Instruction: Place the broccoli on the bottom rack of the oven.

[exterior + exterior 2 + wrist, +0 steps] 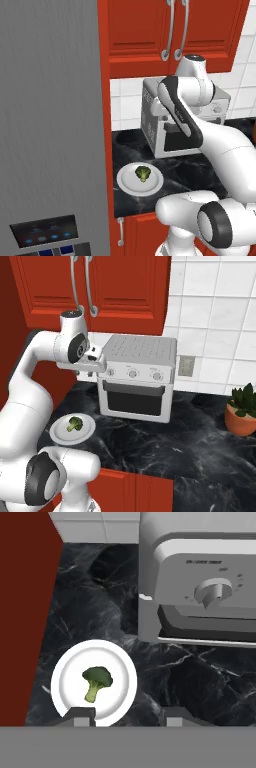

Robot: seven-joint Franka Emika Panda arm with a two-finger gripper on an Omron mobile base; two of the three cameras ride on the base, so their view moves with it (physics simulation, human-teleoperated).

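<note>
The broccoli (96, 682) is a small dark-green floret with a pale stem, lying on a white plate (120, 662) near the front left of the black marble counter (200, 677). The floret (143, 173) also sits on its plate in both base views (74, 424). My gripper (130, 717) hangs well above the counter, over the plate's near edge and beside the toaster oven's left front corner. Its fingertips (82, 716) stand wide apart, open, with nothing between them. The hand (94, 360) is at the height of the toaster oven's top. The oven and its bottom rack are out of view.
A silver toaster oven (137, 376) with three knobs stands at the back of the counter. A potted plant (242, 411) is at the far right. Red cabinets (125, 286) hang overhead. A tall grey panel (50, 125) with a blue-lit display (45, 232) walls off the left.
</note>
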